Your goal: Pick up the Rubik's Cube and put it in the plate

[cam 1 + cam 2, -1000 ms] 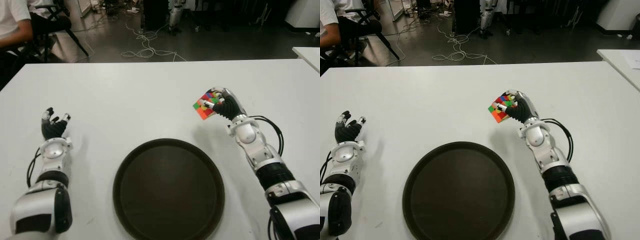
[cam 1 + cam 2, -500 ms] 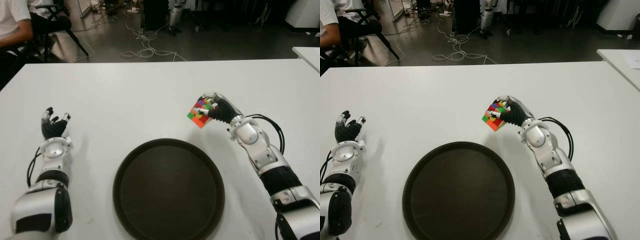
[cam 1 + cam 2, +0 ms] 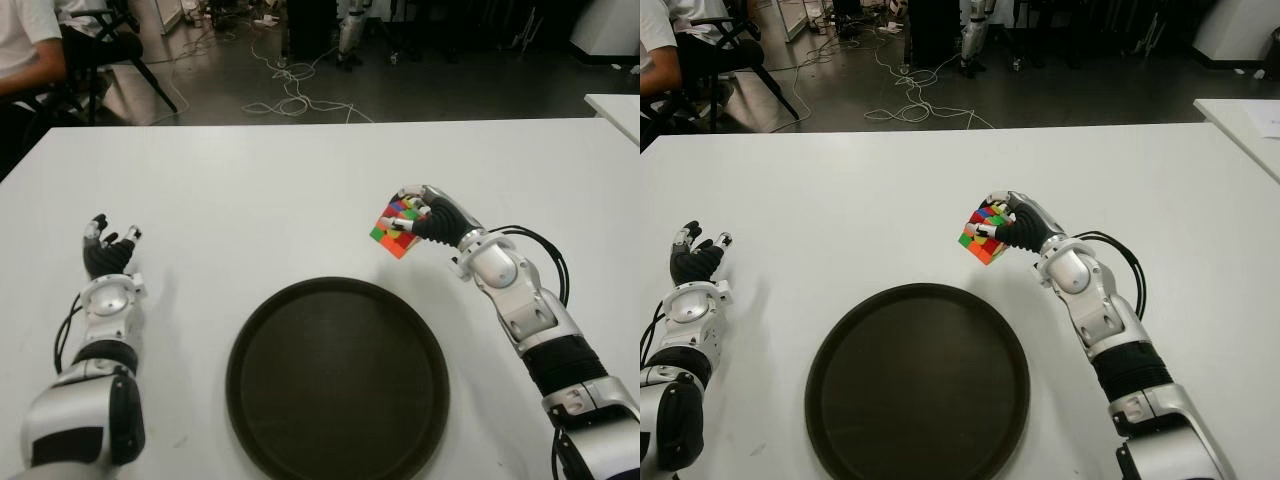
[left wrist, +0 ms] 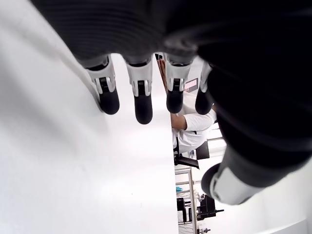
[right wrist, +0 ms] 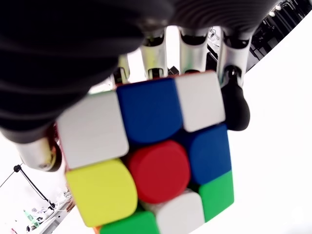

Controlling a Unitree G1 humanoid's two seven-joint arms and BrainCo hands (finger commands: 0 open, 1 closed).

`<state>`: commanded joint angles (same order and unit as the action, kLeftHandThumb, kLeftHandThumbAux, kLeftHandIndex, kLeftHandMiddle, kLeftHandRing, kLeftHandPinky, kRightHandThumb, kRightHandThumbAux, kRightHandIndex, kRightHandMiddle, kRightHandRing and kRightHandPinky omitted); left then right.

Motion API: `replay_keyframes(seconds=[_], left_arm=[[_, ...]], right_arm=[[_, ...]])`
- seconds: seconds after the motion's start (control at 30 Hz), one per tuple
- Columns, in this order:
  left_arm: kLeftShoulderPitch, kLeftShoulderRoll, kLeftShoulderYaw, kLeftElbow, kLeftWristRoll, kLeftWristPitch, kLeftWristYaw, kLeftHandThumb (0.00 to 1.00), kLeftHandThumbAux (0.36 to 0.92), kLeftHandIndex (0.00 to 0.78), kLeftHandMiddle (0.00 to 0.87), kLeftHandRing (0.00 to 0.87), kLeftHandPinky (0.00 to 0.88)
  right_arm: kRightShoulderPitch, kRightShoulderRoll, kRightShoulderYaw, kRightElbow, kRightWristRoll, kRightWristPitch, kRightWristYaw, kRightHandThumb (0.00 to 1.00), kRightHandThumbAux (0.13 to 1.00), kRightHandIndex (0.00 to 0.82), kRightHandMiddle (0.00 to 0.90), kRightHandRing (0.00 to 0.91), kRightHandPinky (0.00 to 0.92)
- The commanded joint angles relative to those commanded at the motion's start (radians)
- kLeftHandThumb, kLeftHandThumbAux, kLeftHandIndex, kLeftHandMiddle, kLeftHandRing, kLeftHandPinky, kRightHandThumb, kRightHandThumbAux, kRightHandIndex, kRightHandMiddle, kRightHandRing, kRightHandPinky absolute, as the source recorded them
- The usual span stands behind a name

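Both arms are silver-grey shells broken by black bands. The right arm (image 3: 530,320) has a ribbed black collar low on the forearm, and black cables (image 3: 545,262) loop beside its wrist at the right of the frame. The right hand (image 3: 438,216) wears a ribbed black rubber back with silver finger links. The left arm (image 3: 95,380), at the lower left, has a rounded silver wrist and a black elbow panel. The left hand (image 4: 146,73) shows 4 fingers (image 4: 142,92) with white segments, black rounded tips and dark joint pins.
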<state>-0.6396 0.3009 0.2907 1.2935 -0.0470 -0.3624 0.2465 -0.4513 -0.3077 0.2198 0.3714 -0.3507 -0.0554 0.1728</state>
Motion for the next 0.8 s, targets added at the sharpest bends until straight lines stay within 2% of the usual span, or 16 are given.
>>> replay_keyframes(seconds=[0.27, 0.53, 0.8], left_arm=[[0.001, 0.003, 0.000, 0.002, 0.000, 0.000, -0.008, 0.000, 0.742, 0.045, 0.077, 0.080, 0.077], [0.000, 0.003, 0.000, 0.002, 0.000, 0.003, -0.009, 0.000, 0.733, 0.045, 0.081, 0.083, 0.079], [-0.002, 0.001, 0.006, 0.003, -0.006, 0.007, -0.007, 0.000, 0.733, 0.045, 0.090, 0.089, 0.076]], right_arm=[[0.002, 0.010, 0.007, -0.015, 0.004, -0.004, 0.006, 0.702, 0.719, 0.438, 0.790, 0.798, 0.791], [-0.007, -0.010, 0.037, -0.031, -0.003, -0.035, 0.067, 0.704, 0.718, 0.440, 0.805, 0.811, 0.807], [-0.018, -0.020, 0.074, -0.058, -0.025, -0.099, 0.099, 0.702, 0.718, 0.440, 0.815, 0.819, 0.818]])
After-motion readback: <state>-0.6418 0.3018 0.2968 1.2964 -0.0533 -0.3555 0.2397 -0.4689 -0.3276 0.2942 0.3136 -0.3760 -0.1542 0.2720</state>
